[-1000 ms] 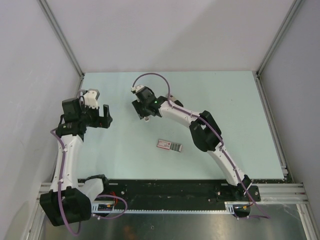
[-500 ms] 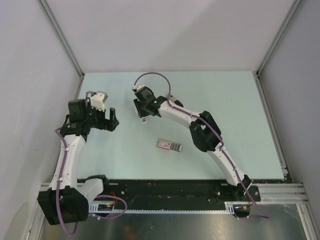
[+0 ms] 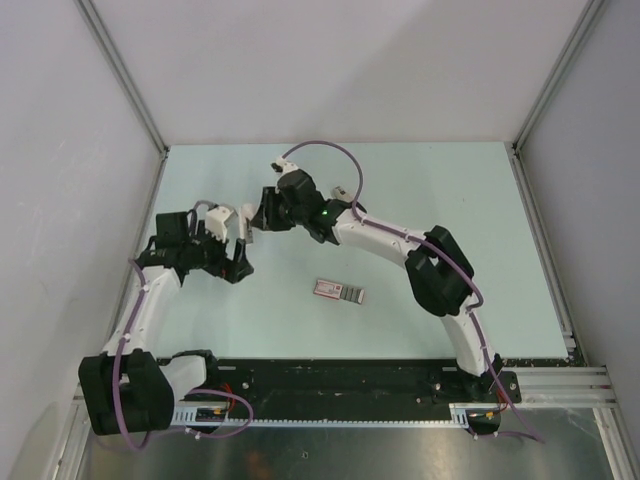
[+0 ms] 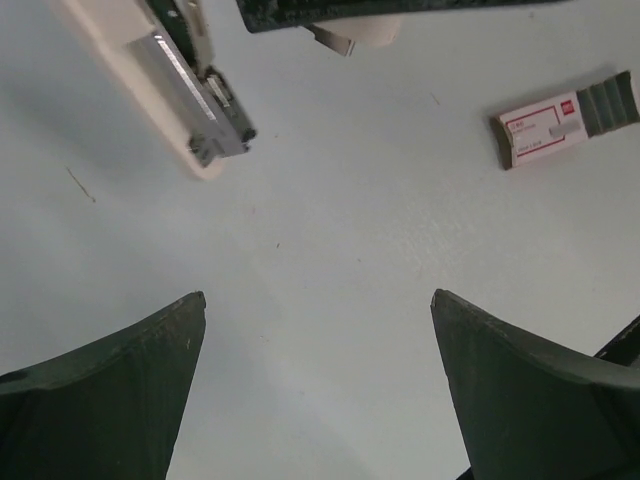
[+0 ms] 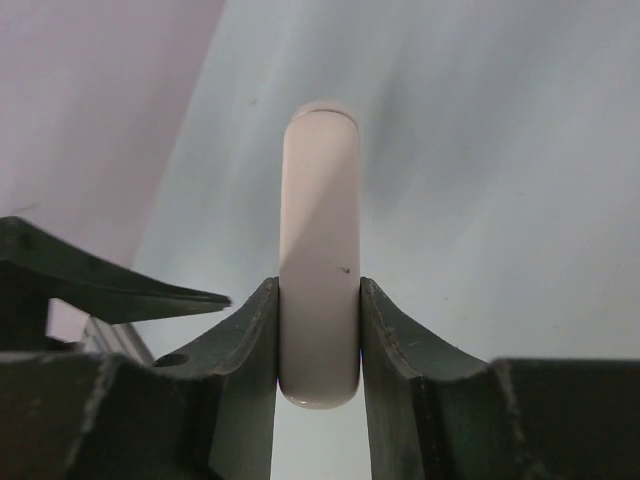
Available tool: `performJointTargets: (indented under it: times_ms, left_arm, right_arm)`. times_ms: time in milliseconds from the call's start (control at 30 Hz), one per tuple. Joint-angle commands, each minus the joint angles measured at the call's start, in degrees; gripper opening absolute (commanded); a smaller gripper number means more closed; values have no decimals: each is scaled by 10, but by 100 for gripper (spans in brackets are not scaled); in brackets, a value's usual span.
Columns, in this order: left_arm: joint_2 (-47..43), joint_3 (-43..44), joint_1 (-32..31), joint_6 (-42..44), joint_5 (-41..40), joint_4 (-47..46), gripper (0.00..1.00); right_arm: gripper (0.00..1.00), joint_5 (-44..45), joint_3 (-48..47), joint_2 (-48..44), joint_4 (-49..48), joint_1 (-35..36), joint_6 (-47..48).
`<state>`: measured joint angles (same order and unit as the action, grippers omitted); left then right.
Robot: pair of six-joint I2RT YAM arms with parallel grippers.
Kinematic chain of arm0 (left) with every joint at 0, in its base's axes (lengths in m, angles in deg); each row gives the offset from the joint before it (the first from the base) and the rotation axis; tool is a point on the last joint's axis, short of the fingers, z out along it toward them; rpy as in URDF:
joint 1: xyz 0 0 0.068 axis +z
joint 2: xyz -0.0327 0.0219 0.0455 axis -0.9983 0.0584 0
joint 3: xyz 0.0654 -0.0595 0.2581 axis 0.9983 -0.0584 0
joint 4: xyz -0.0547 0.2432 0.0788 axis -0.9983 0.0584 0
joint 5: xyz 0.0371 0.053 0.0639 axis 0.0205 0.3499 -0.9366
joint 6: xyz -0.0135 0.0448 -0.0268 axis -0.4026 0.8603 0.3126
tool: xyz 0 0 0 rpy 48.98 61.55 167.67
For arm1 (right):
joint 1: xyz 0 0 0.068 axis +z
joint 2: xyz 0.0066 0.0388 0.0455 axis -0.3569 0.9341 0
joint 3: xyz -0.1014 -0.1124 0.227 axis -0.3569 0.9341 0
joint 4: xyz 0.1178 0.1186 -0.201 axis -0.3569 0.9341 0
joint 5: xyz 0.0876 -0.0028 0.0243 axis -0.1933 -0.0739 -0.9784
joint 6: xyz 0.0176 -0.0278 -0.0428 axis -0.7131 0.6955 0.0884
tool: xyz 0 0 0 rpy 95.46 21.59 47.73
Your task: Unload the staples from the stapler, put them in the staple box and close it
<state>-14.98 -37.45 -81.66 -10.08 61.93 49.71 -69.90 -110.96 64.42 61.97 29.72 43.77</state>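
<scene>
The stapler (image 5: 320, 250) is a small white oblong, clamped upright between the fingers of my right gripper (image 5: 320, 290) and held above the table. In the left wrist view the stapler (image 4: 185, 95) shows at the upper left, with its white shell and its light grey metal channel facing the camera. My left gripper (image 4: 318, 300) is open and empty, a short way below the stapler and not touching it. In the top view my right gripper (image 3: 262, 214) and my left gripper (image 3: 241, 262) are close together, left of the table's centre. No loose staples show.
A flat pink-and-grey packet (image 3: 340, 291) lies on the pale green table (image 3: 450, 220) near the middle; it also shows in the left wrist view (image 4: 565, 118). Grey walls enclose the table on the left, back and right.
My left arm has swung right and inward until its open gripper sits just below the stapler. My right gripper has turned and shifted slightly left, still holding the stapler.
</scene>
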Motion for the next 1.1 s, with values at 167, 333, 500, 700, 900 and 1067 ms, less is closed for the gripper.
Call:
performJointTargets:
  times_ms: [167,333,500,700,900,1067]
  left_arm:
    - [8,-43,23,124,6,-17,99]
    - [18,-56,42,158,-4,-37,97]
    - [51,-57,58,176,5,-52,83]
    - [63,-58,60,190,42,-53,76]
    - [73,-55,59,195,47,-54,72]
    - [78,-52,61,210,43,-54,52]
  right_arm:
    - [0,-41,41,-50,-66,15,-61]
    - [0,-56,66,-68,-77,17,-73]
    - [0,-79,103,-88,-111,21,-98]
    - [0,-86,125,-101,-129,28,-113]
    - [0,-101,139,-104,-148,34,-132]
    - [0,-111,152,-109,-150,38,-140]
